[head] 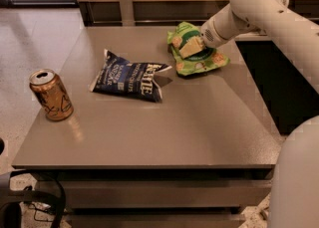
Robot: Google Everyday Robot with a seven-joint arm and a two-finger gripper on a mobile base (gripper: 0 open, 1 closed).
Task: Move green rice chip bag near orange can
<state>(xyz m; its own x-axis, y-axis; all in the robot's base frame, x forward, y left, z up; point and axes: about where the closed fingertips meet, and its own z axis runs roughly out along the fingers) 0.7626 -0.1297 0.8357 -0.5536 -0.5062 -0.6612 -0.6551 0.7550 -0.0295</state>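
On table (199, 122) far right, gripper (191, 47) fingers (186, 49) tight around green rice chip bag (203, 63) (orange can (51, 95) well apart).

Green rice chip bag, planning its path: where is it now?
In the camera view the green rice chip bag lies far right on the table, gripper at it, right of the blue chip bag.

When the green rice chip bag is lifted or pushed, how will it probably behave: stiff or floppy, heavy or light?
The green rice chip bag, with the gripper at its upper part, looks crinkled, so it is probably light and floppy. Its shiny film may slip. Lying flat on the table, it would likely slide if pushed, not roll.
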